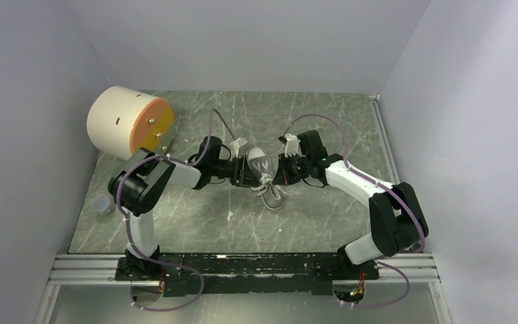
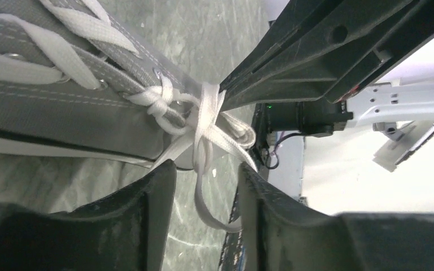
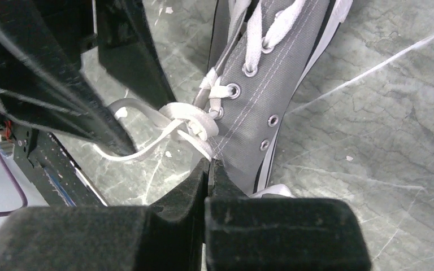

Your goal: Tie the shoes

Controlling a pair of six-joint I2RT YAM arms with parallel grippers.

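The small grey sneaker (image 1: 259,163) with a white sole rim stands mid-table between both grippers. Its white laces (image 1: 272,192) trail toward the near side. My left gripper (image 1: 243,173) is at the shoe's left. In the left wrist view it (image 2: 206,175) is open, and a loose lace loop (image 2: 202,195) hangs between its fingers (image 2: 147,197) without being pinched. A half-made knot (image 2: 161,101) sits at the top eyelets. My right gripper (image 1: 280,169) is at the shoe's right. In the right wrist view it (image 3: 209,165) is shut, with its tip on the lace (image 3: 195,121) beside the shoe (image 3: 260,101).
A cream cylinder with an orange face (image 1: 129,121) lies at the back left. A small grey cap (image 1: 104,204) sits by the left wall. Enclosure walls stand on three sides. A metal rail (image 1: 243,266) runs along the near edge.
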